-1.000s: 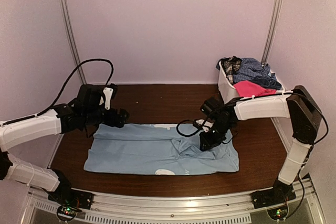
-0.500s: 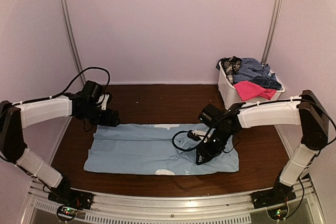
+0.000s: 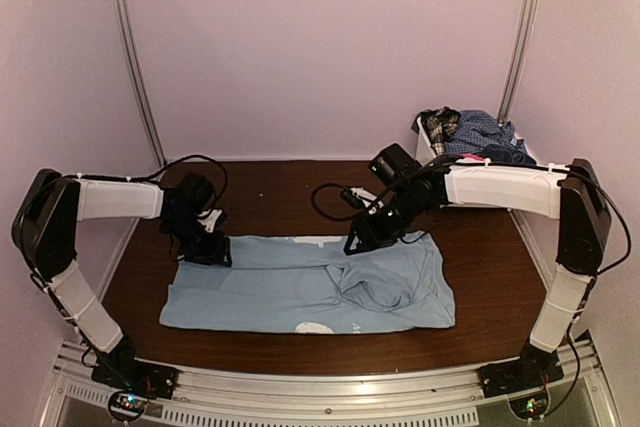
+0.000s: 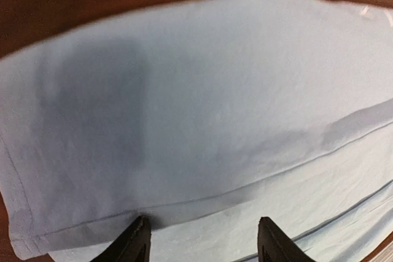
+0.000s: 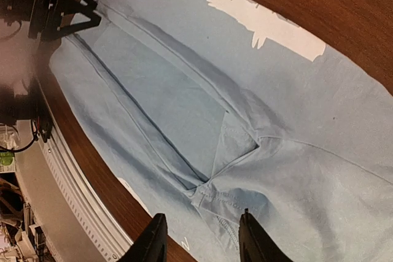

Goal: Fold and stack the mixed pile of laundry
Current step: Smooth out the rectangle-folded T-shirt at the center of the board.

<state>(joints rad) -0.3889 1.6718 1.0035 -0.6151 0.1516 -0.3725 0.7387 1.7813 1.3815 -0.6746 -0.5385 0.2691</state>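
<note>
Sitting beyond T-shirt [image 3: 300, 282]: white basket [image 3: 426, 150]

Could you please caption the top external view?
Left gripper and right gripper, both open, at the far edge of a spread light blue T-shirt.

Overhead shot is pretty dim, with a lilac cast on the walls [image 3: 320, 47] and only soft shadows, and the worktop [image 3: 290, 192] goes a really dark brown. Left wrist view is soft all over. The light blue T-shirt [image 4: 258, 90] has a big grey shadow patch ahead of the jaws and off to their left, and the jaws themselves are blurry. Right wrist view is sharper. The white print [image 5: 270, 26] looks nearly blown out, and the far corner up-left of the jaws is murky and smeared.
</note>
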